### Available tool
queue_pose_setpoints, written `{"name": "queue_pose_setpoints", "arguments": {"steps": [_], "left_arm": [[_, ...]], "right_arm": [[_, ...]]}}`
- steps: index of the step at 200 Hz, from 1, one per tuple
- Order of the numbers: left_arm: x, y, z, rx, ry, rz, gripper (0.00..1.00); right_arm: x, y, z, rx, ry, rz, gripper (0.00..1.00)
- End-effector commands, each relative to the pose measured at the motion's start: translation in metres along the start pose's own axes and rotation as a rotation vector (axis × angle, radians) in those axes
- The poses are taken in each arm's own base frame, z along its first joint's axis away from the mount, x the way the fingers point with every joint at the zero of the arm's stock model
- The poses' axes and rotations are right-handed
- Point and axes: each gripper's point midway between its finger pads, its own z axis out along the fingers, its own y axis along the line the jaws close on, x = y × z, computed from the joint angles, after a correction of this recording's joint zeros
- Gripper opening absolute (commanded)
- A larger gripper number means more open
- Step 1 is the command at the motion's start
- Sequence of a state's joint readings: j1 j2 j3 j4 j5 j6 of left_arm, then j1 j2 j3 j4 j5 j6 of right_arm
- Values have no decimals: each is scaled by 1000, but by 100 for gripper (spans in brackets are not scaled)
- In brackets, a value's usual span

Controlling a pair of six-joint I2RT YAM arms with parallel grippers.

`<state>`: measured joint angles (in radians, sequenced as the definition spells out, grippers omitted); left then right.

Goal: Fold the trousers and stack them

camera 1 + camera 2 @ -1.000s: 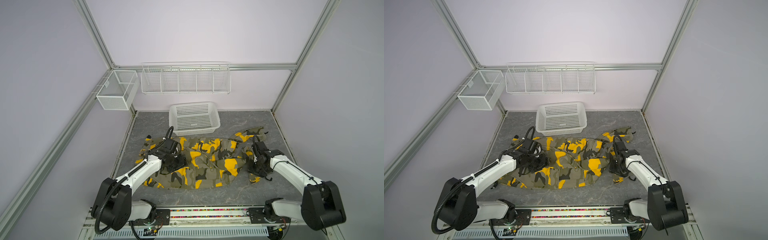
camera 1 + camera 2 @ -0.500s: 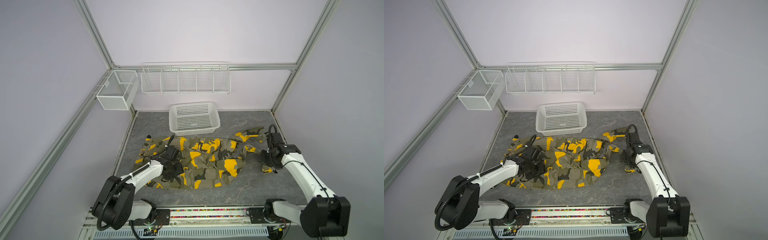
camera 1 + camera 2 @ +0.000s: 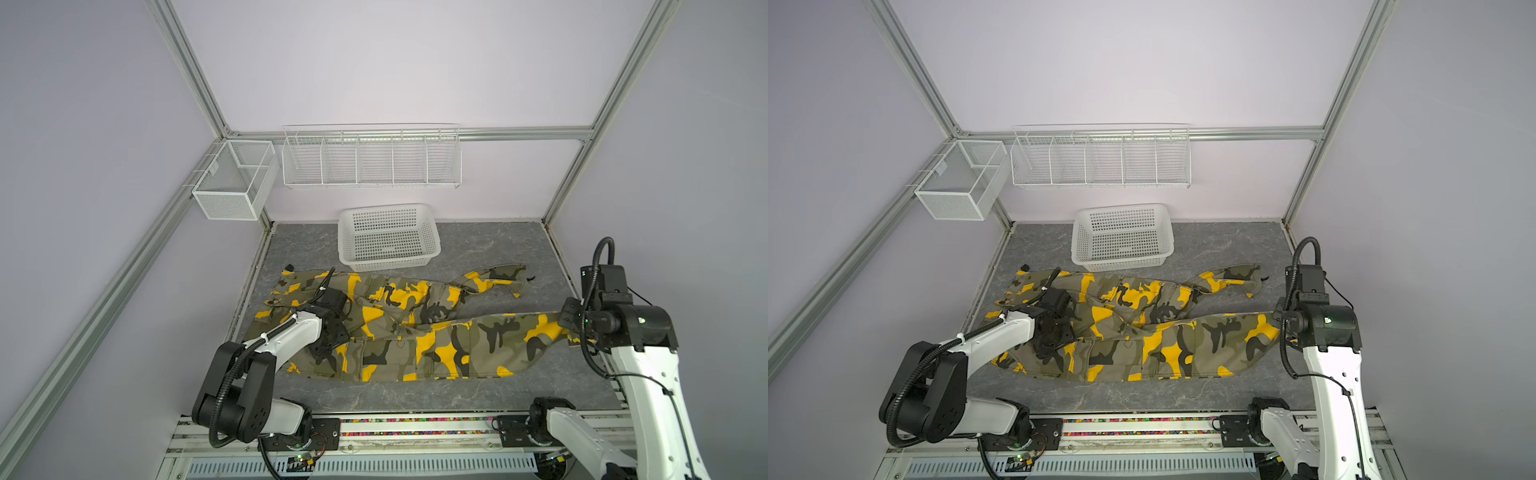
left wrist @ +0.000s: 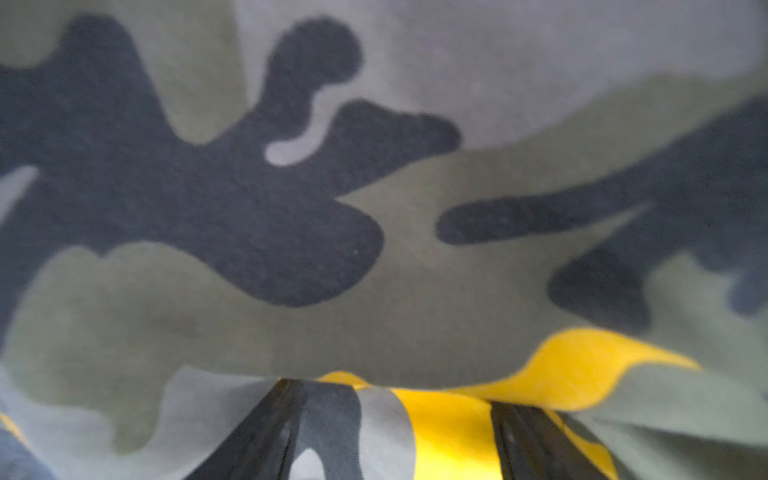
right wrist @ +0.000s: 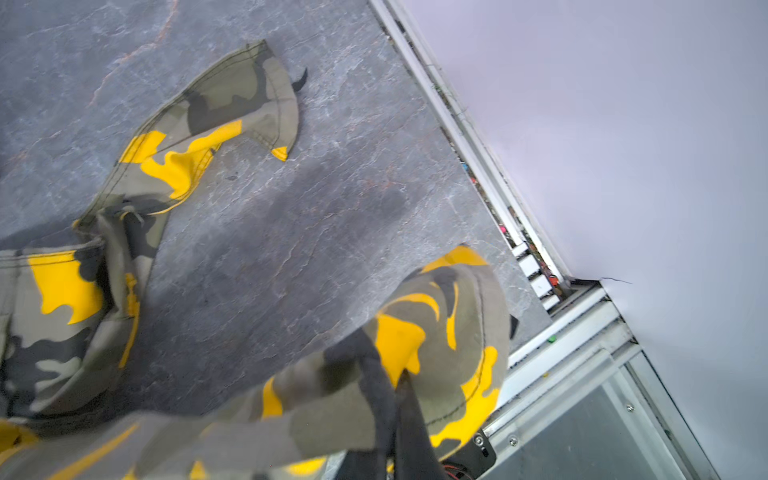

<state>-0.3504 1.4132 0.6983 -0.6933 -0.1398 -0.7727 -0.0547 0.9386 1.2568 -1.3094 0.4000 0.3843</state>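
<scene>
trousers (image 3: 415, 332) lie spread across the desk (image 3: 478, 253); right tool (image 5: 395, 395) is pinched shut on the near leg's cuff, left tool (image 4: 390, 395) rests jaws apart on the hip cloth, so right should pull low and steady, taut without dragging the waist.

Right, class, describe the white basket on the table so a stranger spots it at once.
Find the grey marbled tabletop and look to its far edge, by the back wall. There, just behind the camouflage trousers, stands a white plastic lattice basket. Unlike the wire rack and mesh box hung on the walls above, it rests on the tabletop.
</scene>
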Motion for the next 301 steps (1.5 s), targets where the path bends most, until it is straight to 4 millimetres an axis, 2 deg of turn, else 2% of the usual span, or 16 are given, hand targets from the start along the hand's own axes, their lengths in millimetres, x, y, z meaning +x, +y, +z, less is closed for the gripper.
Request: {"name": "queue_pose_setpoints", "arguments": {"steps": [1, 15, 37, 62, 101, 115, 124, 142, 162, 193, 203, 229, 247, 259, 275, 301], "left_arm": [[-4, 23, 2, -100, 4, 25, 71], [-4, 16, 3, -66, 13, 29, 71], [-1, 7, 4, -13, 29, 33, 71], [3, 6, 7, 7, 36, 40, 71], [7, 9, 4, 14, 34, 48, 71], [7, 11, 2, 11, 29, 47, 71], [8, 12, 0, 15, 24, 44, 71], [8, 11, -5, 35, 17, 39, 71], [5, 3, -18, 75, 17, 40, 71], [-4, -9, -48, 149, -6, 45, 72], [-6, -12, -54, 162, -12, 51, 72], [-9, -23, -54, 198, -1, 86, 72], [-12, -33, -57, 213, 27, 128, 72], [-14, -35, -58, 217, 27, 133, 72], [-15, -39, -60, 235, 25, 137, 72], [-15, -43, -63, 248, 36, 137, 72]], "right_arm": [[-1, -17, 17, 112, 45, -32, 6], [-5, -11, 37, 113, 84, -61, 6], [2, 2, 76, 97, 207, -106, 7], [11, 24, 129, 4, 353, -183, 8], [-2, 24, 194, 50, 479, -337, 12], [-16, 36, 209, 12, 453, -349, 17], [-22, 43, 216, -12, 453, -355, 25], [-30, 45, 233, 1, 482, -402, 35], [-34, 37, 233, 17, 498, -387, 42], [-43, 29, 212, 29, 427, -331, 62], [-43, 24, 209, 29, 415, -298, 64], [-44, 9, 211, 31, 413, -209, 66], [-54, -3, 216, 26, 401, -154, 70], [-61, 1, 224, -57, 412, -83, 73], [-62, 10, 231, -108, 462, -77, 70], [-61, 19, 211, -122, 417, -14, 70]]}}
